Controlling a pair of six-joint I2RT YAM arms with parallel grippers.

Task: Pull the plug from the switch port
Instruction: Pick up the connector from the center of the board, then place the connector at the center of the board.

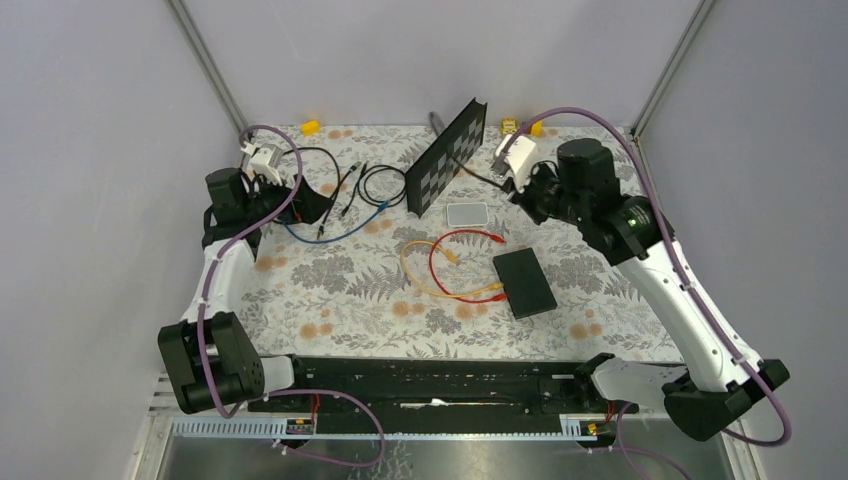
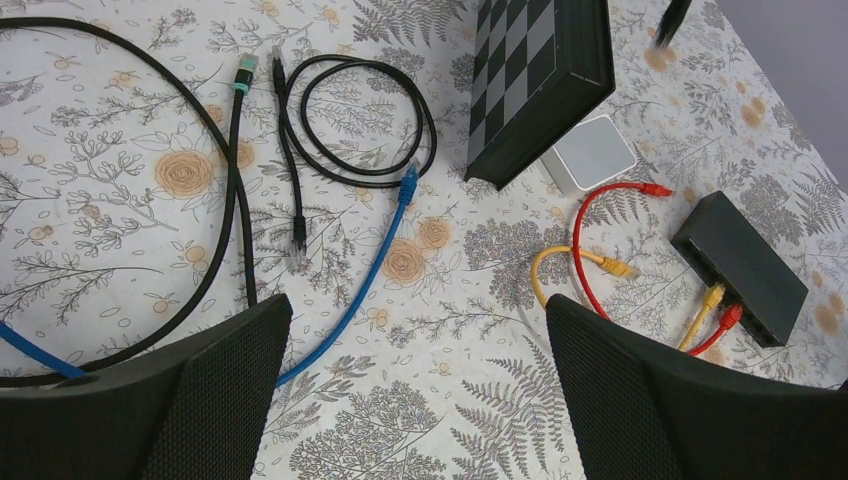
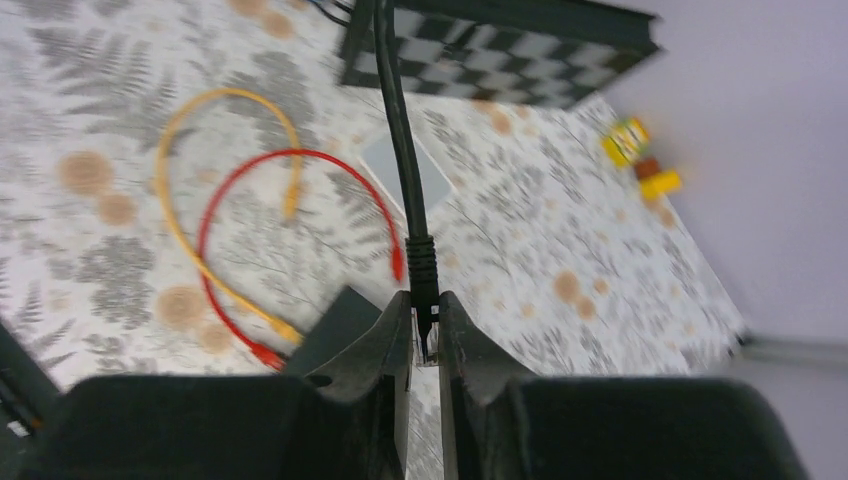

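Note:
The switch (image 1: 524, 282) is a flat black box lying on the floral cloth at centre right, also seen in the left wrist view (image 2: 740, 265). A yellow plug (image 2: 712, 297) and a red plug (image 2: 730, 318) sit in its ports. My right gripper (image 3: 424, 310) is shut on a black plug (image 3: 422, 275), whose black cable (image 3: 395, 110) runs off toward the checkered board. That gripper (image 1: 505, 185) hangs above the table, behind the switch and apart from it. My left gripper (image 2: 418, 310) is open and holds nothing, over the cloth at the back left (image 1: 322, 205).
A black checkered board (image 1: 445, 158) stands tilted at the back centre, with a pale grey pad (image 1: 467, 213) in front of it. Loose black cables (image 1: 380, 185) and a blue cable (image 1: 340, 232) lie at the back left. Red and yellow cable loops (image 1: 440, 265) lie left of the switch.

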